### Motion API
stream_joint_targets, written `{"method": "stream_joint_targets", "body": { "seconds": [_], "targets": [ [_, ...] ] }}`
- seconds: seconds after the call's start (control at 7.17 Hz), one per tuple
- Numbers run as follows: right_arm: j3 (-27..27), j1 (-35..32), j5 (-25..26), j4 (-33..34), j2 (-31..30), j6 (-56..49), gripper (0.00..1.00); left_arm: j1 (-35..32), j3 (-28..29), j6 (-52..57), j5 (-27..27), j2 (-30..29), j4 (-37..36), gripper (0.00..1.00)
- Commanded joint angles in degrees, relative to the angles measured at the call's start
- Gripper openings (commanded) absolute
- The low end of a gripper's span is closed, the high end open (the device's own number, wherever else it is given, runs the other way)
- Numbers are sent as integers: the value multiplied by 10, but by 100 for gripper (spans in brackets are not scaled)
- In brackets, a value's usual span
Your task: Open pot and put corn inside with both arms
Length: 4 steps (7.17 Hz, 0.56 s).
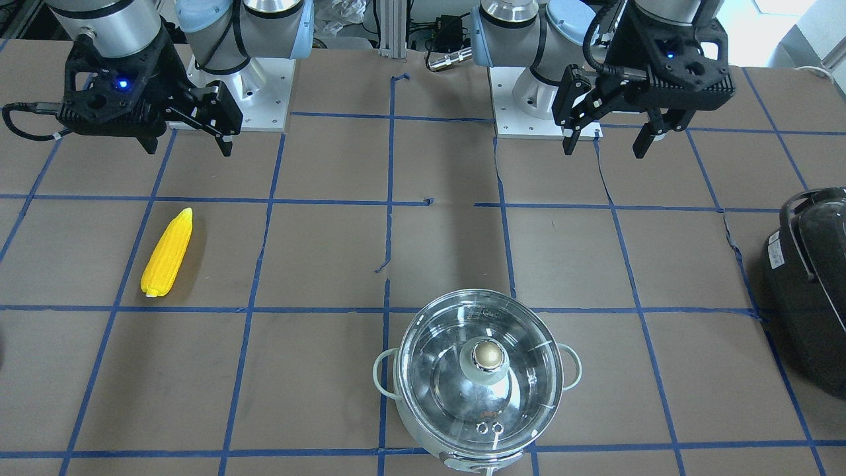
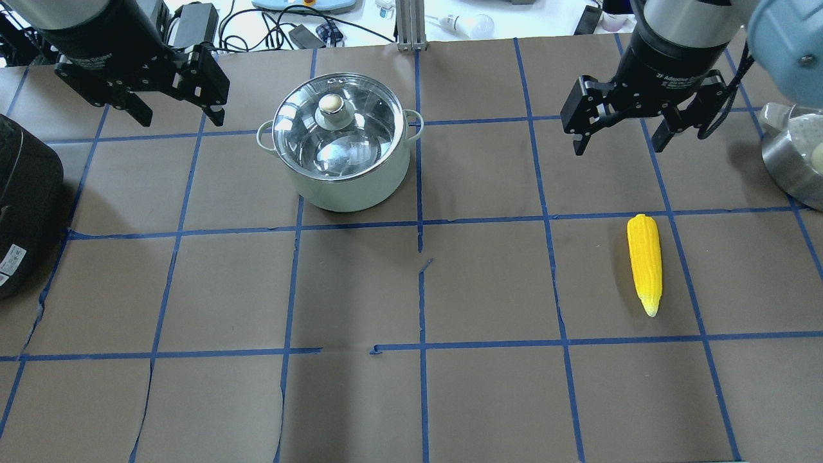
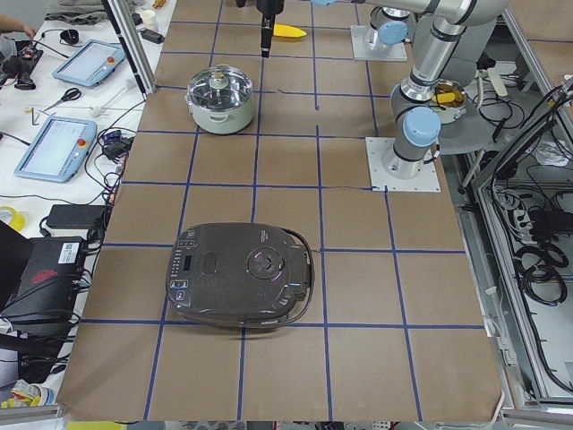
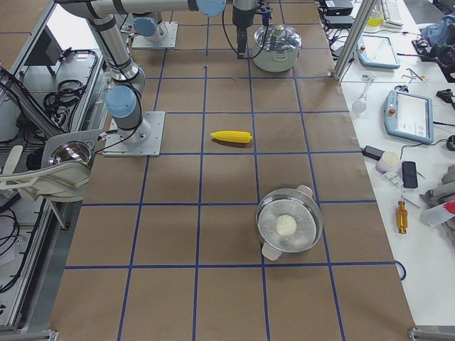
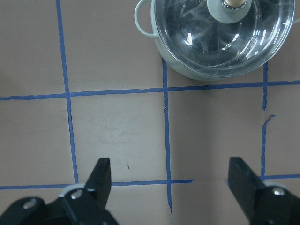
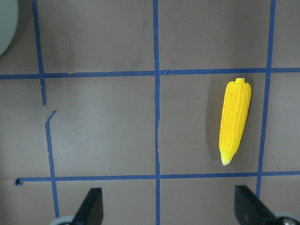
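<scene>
One camera stands across the table, faces the robot and looks steeply down. Another sits behind the robot and looks forward and down. These two share the pot and the corn, with the sides swapped. Two side cameras, high and far, look along the table from its ends. Each wrist camera looks straight down from near, the left on the pot, the right on the corn.

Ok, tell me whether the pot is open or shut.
Shut: the glass lid sits flat on the pot, with its knob on top.
</scene>
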<state>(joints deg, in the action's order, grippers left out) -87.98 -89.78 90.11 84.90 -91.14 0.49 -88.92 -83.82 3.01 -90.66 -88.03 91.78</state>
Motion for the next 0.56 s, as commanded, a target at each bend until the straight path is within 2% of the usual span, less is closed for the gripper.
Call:
{"method": "stream_joint_targets", "body": {
  "seconds": [0.0,0.42],
  "targets": [
    [0,0,1,-2,0,0,100,2,1,-1,4,-3,-1,90],
    [0,0,1,1,0,-1,100,2,-3,-5,6,-17,-10,90]
  ]
}}
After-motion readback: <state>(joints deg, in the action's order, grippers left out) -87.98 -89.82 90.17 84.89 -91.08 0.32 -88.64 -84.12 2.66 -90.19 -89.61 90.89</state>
